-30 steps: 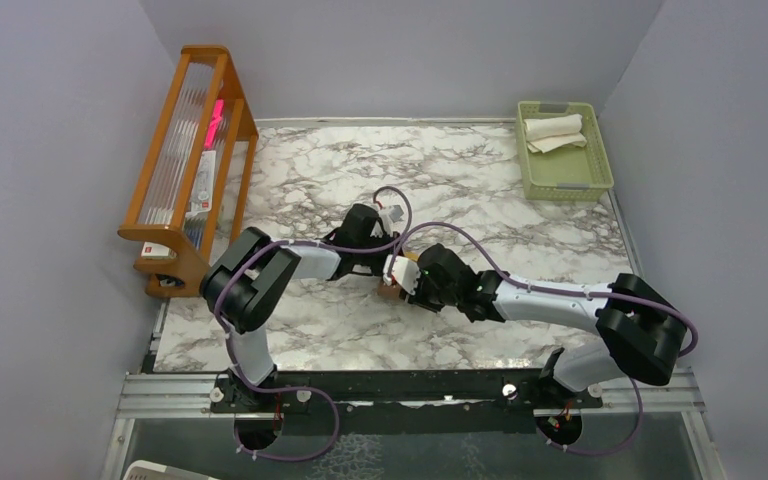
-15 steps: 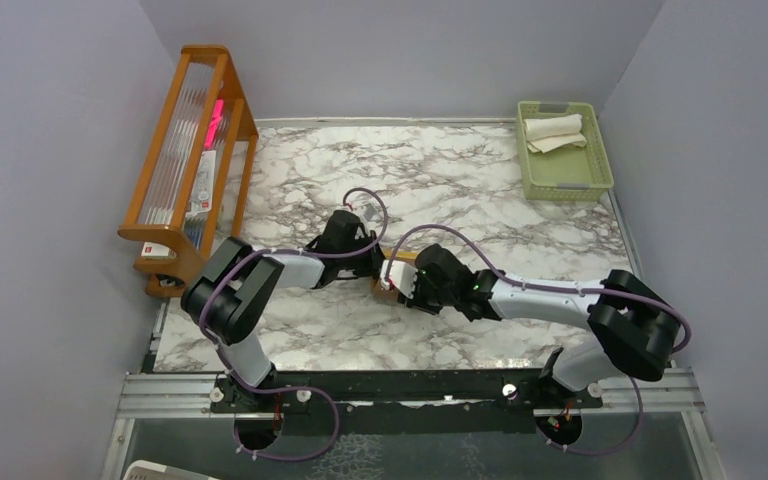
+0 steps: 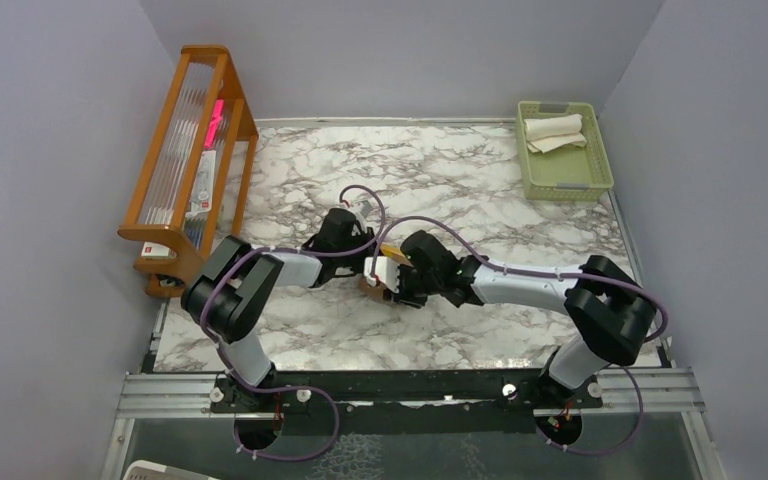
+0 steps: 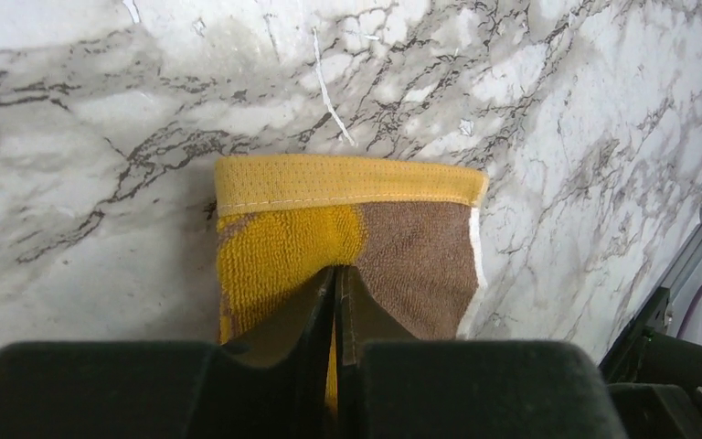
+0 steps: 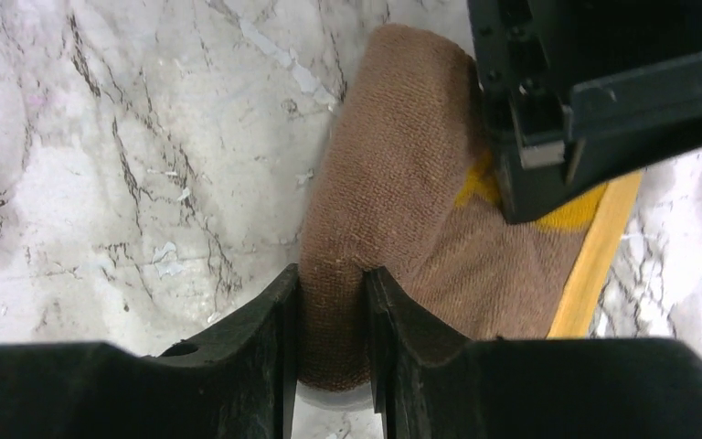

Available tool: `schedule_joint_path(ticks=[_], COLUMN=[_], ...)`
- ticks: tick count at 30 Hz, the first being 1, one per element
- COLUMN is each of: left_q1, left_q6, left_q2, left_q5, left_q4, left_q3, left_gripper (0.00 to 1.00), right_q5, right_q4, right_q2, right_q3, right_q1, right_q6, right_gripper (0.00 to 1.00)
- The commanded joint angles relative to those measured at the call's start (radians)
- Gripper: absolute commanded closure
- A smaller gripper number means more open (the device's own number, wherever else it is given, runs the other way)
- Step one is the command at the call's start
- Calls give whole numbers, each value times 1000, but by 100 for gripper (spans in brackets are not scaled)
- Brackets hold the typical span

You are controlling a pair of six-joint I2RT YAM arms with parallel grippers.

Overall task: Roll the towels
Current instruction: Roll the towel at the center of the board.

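The rolled brown towel (image 5: 393,174) runs lengthwise away from the right gripper (image 5: 329,282) straddling its near end; the left gripper (image 4: 334,273), pressed together, rests beyond.

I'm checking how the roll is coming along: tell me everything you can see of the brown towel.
The brown towel is soft looped terry cloth, lying around the middle of the marble table, patterned with mustard yellow, and its yellow hemmed band shows along one edge. One side is curled into a thick rounded roll, and the right gripper has its jaws part open around that roll's end. The left gripper, jaws shut, has its tips where brown meets yellow.
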Motion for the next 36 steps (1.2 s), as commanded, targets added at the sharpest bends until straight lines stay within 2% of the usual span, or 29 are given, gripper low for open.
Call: schedule_joint_path(ticks=[1, 5, 11, 18, 23, 26, 30, 32, 34, 36], left_q1=[42, 115, 180, 215, 215, 213, 211, 206, 198, 187], left_q6=[79, 38, 23, 50, 40, 24, -38, -74, -95, -97], left_q2=[24, -64, -236, -432, -551, -589, -600, -582, -554, -510], left_q5=[1, 49, 18, 0, 59, 71, 121, 150, 168, 177], left_q4=[-92, -99, -260, -361, -335, -325, -239, -173, -116, -82], left_q3=[45, 80, 167, 118, 12, -44, -119, -156, -180, -186], left_gripper=[89, 82, 75, 71, 70, 70, 70, 70, 70, 70], right_q5=[-106, -180, -284, -552, -827, -871, -964, -981, -976, -955], right_q4=[-46, -49, -37, -120, -186, -185, -99, -56, -89, -112], right_q2=[48, 66, 99, 236, 408, 485, 579, 616, 659, 675], right_q3=[66, 73, 64, 200, 339, 378, 388, 391, 417, 427], right_q1=[2, -11, -71, -204, -316, -338, -387, -410, -423, -423], right_q6=[-62, -39, 34, 195, 355, 444, 670, 779, 821, 825], right_gripper=[70, 71, 71, 73, 71, 71, 77, 86, 91, 92])
